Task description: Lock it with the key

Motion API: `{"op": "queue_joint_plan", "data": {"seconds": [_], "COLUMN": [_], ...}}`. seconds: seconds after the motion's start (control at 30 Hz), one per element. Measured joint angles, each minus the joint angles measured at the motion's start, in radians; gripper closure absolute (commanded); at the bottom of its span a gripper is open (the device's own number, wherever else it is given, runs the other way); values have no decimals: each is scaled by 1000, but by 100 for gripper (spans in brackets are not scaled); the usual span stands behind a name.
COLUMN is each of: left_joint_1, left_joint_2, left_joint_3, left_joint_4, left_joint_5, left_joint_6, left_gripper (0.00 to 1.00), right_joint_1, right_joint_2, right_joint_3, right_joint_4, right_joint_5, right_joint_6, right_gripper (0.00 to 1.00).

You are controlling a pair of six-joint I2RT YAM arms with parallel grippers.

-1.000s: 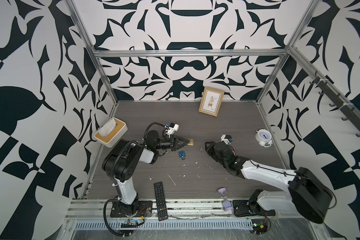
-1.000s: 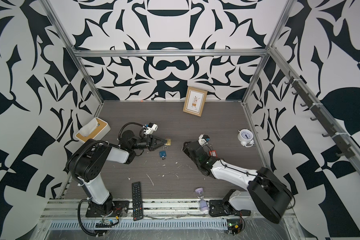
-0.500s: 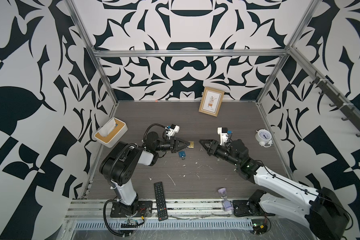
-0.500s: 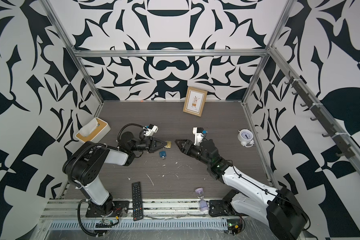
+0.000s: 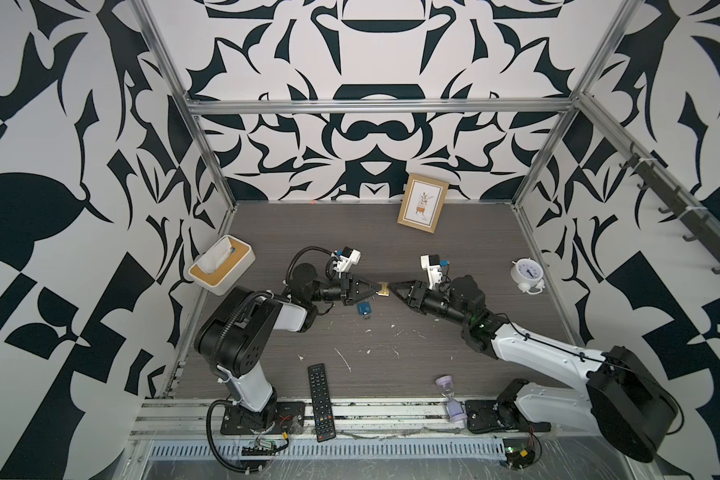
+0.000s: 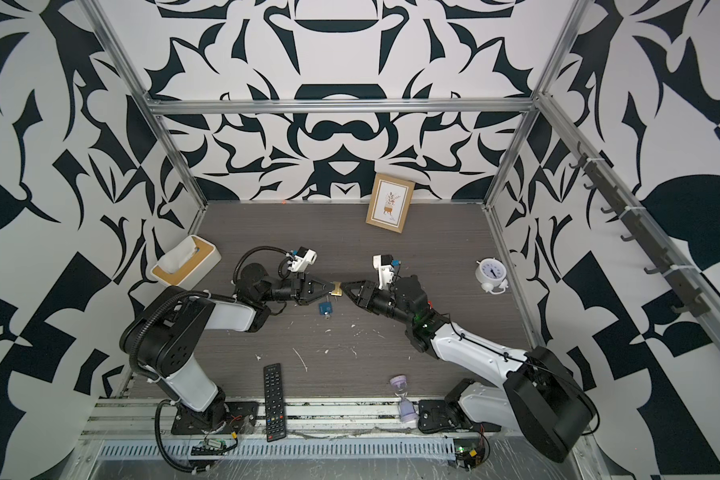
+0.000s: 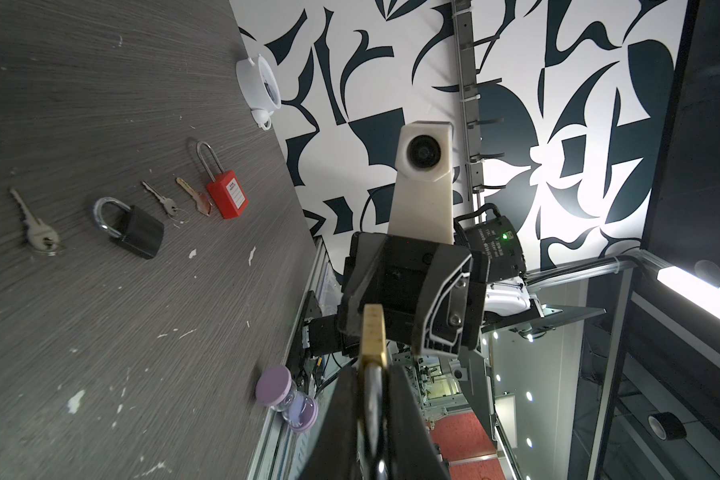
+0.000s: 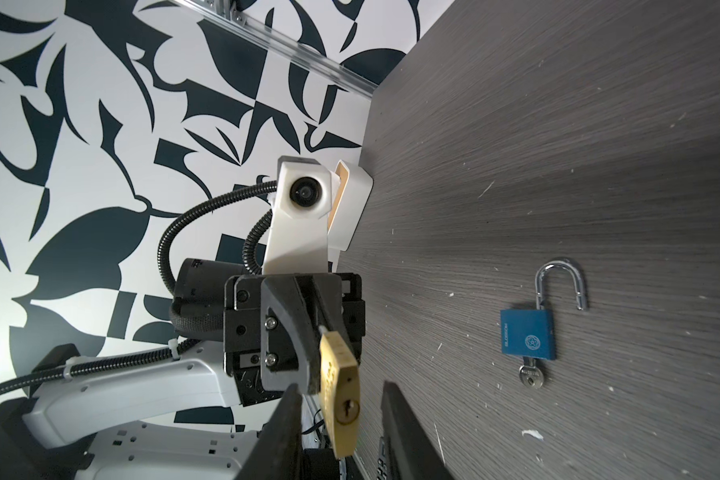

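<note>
Two padlocks matter here. Nearest, just on the near side of the brass padlock (image 5: 383, 288), a blue padlock (image 5: 363, 308) lies on the surface (image 5: 391, 232), shackle swung open, key (image 8: 528, 376) in its base. The left pincer (image 5: 375, 287) pinches the brass padlock's shackle, holding it aloft, keyhole outward. The right pincer (image 5: 393, 286), spread, flanks its body, seemingly without touching. I judge the brass heavy, rigid and slick: take the flat faces squarely.

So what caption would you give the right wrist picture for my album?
Left hand presents a brass padlock to the open right hand; blue padlock lies beyond.
</note>
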Motion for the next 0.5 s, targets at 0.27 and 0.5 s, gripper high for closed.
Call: {"op": "queue_joint_plan", "data": {"seconds": [0.27,0.5], "left_joint_1": [-5,-5], "left_joint_2": [0,-5], "left_joint_3": [0,0], "left_joint_4": [0,0], "left_joint_5": [0,0], "left_joint_6": [-9,-13], "left_gripper": [100,100], "right_joint_1": [-2,-2], "right_joint_2": [63,83], "right_joint_3": [0,0], "right_joint_4": [78,116], "right_joint_5": [-37,-56], "right_joint_6": [31,47], "right_gripper": [76,79]}}
